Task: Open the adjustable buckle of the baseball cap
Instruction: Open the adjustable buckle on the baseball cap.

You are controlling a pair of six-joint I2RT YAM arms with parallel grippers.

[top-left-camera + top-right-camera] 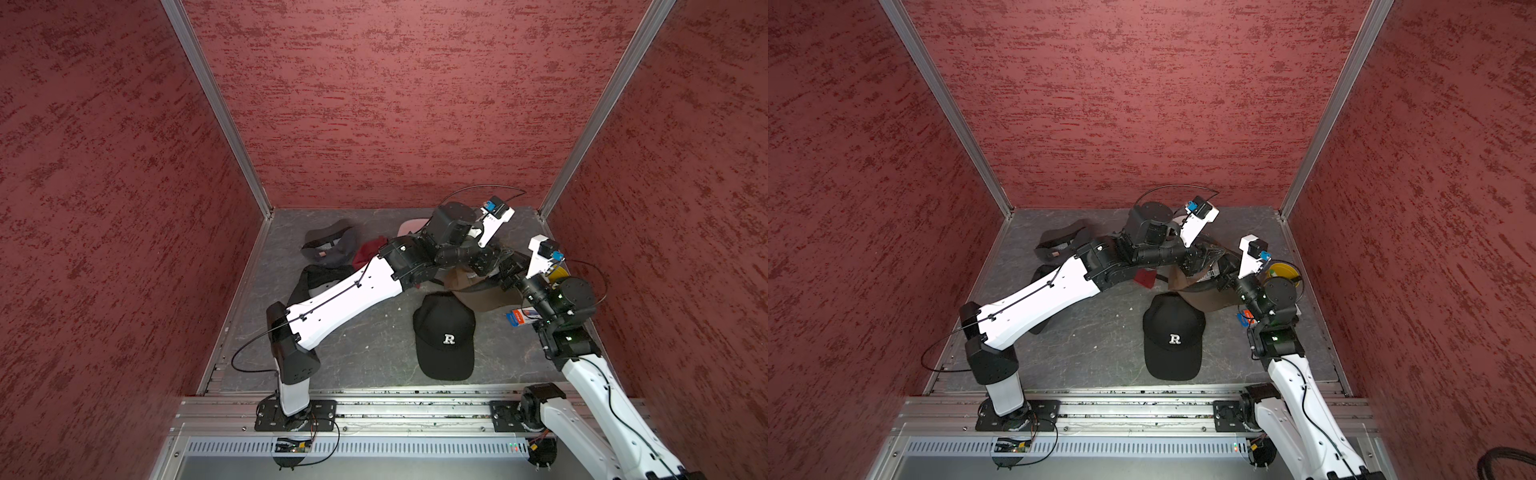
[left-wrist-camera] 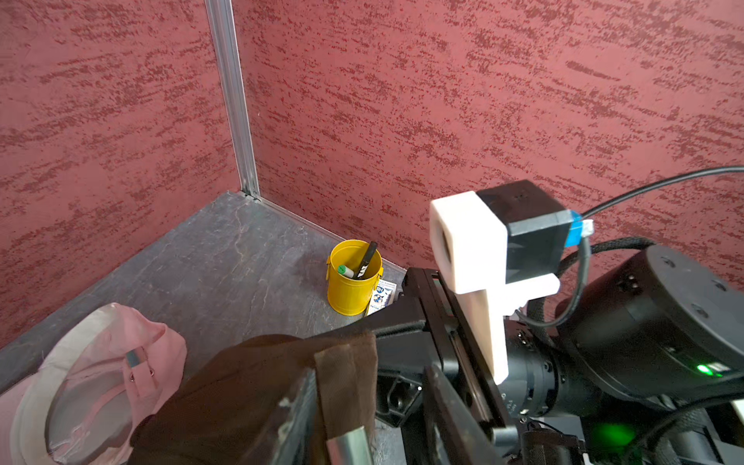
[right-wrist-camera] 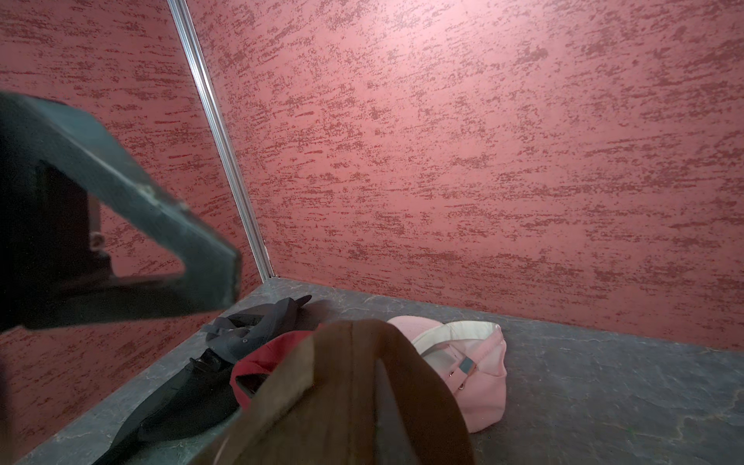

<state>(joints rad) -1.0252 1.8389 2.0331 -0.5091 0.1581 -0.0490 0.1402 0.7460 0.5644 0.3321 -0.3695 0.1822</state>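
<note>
The brown baseball cap [image 1: 478, 296] [image 1: 1200, 296] is lifted at the back right of the table, between both grippers. My left gripper [image 2: 370, 386] [image 1: 488, 262] stands open round its brown strap [image 2: 346, 374]. The strap lies against one finger [image 2: 296, 414], and a gap shows up to the opposite finger [image 2: 447, 402]. The silver metal buckle [image 2: 350, 449] hangs at the strap's lower end, between the jaws. My right gripper [image 1: 509, 272] [image 1: 1225, 272] is shut on the cap's back edge. In the right wrist view the brown fabric [image 3: 350, 394] covers its jaws.
A black cap marked R [image 1: 444, 332] lies front of centre. Pink [image 3: 475, 370], red [image 1: 368, 251], grey [image 1: 328, 245] and another black cap [image 1: 316, 278] lie toward the back left. A yellow cup with pens [image 2: 354, 277] and a small packet [image 1: 521, 318] sit by the right wall.
</note>
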